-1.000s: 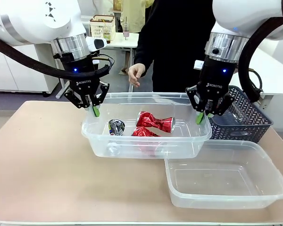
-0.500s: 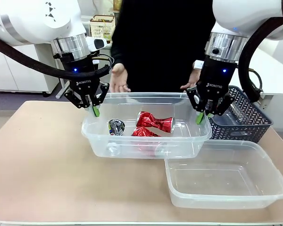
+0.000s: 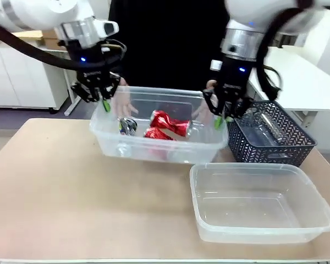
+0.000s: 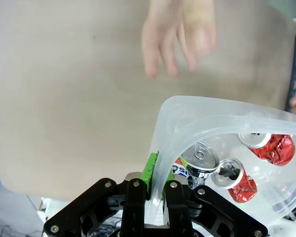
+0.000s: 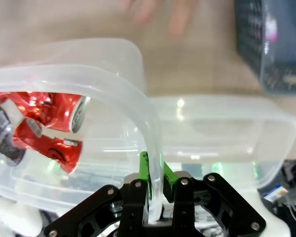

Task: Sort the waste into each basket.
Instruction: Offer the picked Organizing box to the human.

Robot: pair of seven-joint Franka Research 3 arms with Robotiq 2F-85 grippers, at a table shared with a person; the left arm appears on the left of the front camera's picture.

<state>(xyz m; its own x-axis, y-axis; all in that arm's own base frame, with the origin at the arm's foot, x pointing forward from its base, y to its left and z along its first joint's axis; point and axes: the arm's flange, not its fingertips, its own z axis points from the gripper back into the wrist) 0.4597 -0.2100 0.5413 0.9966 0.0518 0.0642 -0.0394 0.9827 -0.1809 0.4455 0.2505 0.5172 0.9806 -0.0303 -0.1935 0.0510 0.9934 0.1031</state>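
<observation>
Beige tabletop point(image 3: 49, 187), white cabinets point(image 3: 22, 77) behind; left gripper point(image 3: 104, 104) and right gripper point(image 3: 221, 120) each pinch the far tub point(image 3: 154, 151).

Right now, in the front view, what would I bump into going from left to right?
Left claw, pinching the clear tub of cans → silver can → red cans → right claw → dark lattice basket.
</observation>
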